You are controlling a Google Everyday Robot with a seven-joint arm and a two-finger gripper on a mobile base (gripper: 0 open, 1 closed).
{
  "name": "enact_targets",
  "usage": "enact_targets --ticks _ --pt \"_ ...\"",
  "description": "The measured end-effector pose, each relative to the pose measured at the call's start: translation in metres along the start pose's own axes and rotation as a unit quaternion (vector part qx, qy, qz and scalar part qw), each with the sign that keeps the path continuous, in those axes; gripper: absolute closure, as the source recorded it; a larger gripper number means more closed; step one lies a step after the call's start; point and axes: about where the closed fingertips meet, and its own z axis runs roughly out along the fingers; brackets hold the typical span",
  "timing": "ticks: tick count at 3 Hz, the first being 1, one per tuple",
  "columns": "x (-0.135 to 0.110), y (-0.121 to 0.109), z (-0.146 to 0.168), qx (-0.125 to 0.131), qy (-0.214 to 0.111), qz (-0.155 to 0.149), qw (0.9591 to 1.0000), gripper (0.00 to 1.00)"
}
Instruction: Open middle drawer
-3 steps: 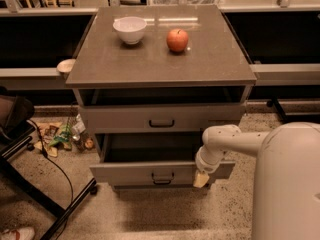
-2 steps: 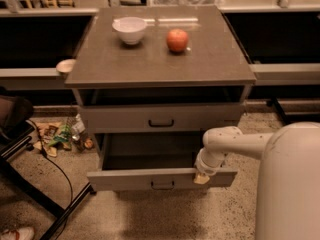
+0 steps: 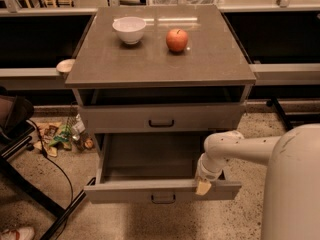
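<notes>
Grey square-topped cabinet bench (image 3: 215, 59) centre frame, seen from above & in front. On top, rear left: white round ceramic bowl (image 3: 129, 29), upright. Just right of it, apart, not touching: red-orange round apple (image 3: 177, 39).

Below the top: grey flat-fronted upper drawer (image 3: 115, 120) w/ small black bar handle (image 3: 161, 123), shut, flush w/ the frame.

Next down: grey flat-fronted middle drawer (image 3: 125, 191), pulled well out toward the camera, inside visible & dark. Small black bar handle (image 3: 163, 199) centred on its front, untouched.

White robot arm (image 3: 240, 146) reaching in from the right, off a white rounded robot body (image 3: 295, 184) at lower right. Tan-tipped hand (image 3: 202, 186) pointing down at the top edge of the middle drawer's front, right of centre, touching or just over that edge. How far open: cannot tell. Whether it has hold of the edge: cannot tell.

Floor: speckled stone. Left of the cabinet base, a heap of crumpled coloured wrappers (image 3: 60, 134); thin black cable (image 3: 55, 164) running past. Black chair (image 3: 15, 114) at far left edge. White shoe w/ red trim (image 3: 15, 232) at bottom-left corner.
</notes>
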Motion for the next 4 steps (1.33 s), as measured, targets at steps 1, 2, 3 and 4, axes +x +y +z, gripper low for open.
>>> enact_targets --ticks 1,2,3,4 --pt "0.0000 0.0000 0.0000 0.000 0.000 0.000 1.0000 0.81" --pt "0.0000 0.0000 0.0000 0.000 0.000 0.000 1.0000 0.58" --pt "0.0002 0.0004 -0.0003 -0.001 -0.002 -0.001 1.0000 0.27" --pt "0.0016 0.0031 -0.0034 -0.005 -0.014 -0.005 0.9999 0.04"
